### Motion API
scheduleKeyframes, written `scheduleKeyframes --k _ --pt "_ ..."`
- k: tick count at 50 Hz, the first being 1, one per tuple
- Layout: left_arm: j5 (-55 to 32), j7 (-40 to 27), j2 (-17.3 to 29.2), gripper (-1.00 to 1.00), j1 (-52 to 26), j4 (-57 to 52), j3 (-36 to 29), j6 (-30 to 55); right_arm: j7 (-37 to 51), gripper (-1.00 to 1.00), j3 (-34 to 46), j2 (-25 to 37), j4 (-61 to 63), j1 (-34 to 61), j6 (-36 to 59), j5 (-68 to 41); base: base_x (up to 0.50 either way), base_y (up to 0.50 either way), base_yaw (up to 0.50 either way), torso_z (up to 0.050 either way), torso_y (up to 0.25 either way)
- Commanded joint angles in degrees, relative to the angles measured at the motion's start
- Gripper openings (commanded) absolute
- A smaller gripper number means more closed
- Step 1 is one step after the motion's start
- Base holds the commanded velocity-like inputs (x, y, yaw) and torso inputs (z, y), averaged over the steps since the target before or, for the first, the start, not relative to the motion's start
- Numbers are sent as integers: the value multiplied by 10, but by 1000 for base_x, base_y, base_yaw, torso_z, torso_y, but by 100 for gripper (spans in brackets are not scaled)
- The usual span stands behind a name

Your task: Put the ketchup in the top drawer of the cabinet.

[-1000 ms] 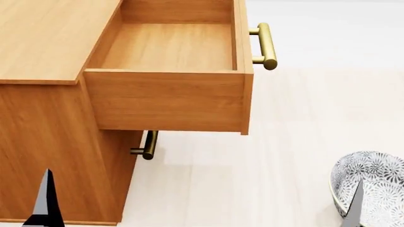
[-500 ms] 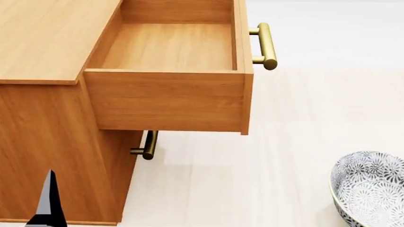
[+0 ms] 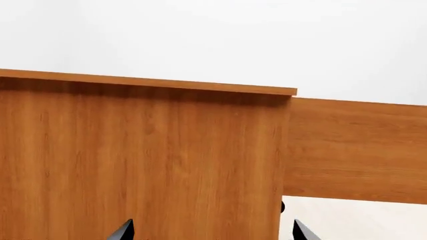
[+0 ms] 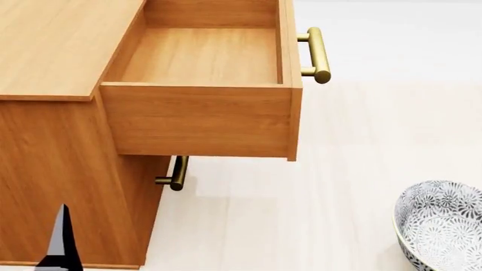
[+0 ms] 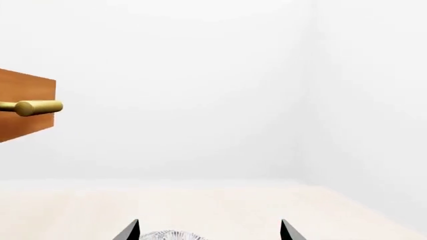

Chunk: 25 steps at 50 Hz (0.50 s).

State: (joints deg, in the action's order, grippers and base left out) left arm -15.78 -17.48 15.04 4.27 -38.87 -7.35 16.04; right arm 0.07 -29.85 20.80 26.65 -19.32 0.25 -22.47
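Top drawer (image 4: 203, 56) stands open and empty ahead of the left gripper (image 3: 212, 231); both grippers spread, empty; ketchup not in view, so locating it is judged the next requirement.

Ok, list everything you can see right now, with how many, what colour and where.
cabinet: one, orange-brown wood, left side of the head view, standing on the floor
top drawer: one, orange-brown wood, pulled open, nothing visible inside
top drawer handle: one, brass bar, on the open drawer's front
lower handle: one, brass bar, below the open drawer
bowl: one, grey-white patterned, on the floor at lower right, partly cut off
floor: pale cream
ketchup: none in any view
left claw: open, tips dark, facing the cabinet's side
right claw: open, tips dark, short of the bowl, out of the head view
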Motion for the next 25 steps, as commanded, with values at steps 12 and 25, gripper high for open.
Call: scheduleKeyframes --k 12,25 --pt "1 -13 7 100 0 3 -10 -1 -97 100 3 -1 -111 -2 -88 -44 0 0 0 0 0" --pt "0 -18 10 100 -2 10 -14 -6 -112 100 -2 -18 -157 -6 -123 -42 0 0 0 0 0"
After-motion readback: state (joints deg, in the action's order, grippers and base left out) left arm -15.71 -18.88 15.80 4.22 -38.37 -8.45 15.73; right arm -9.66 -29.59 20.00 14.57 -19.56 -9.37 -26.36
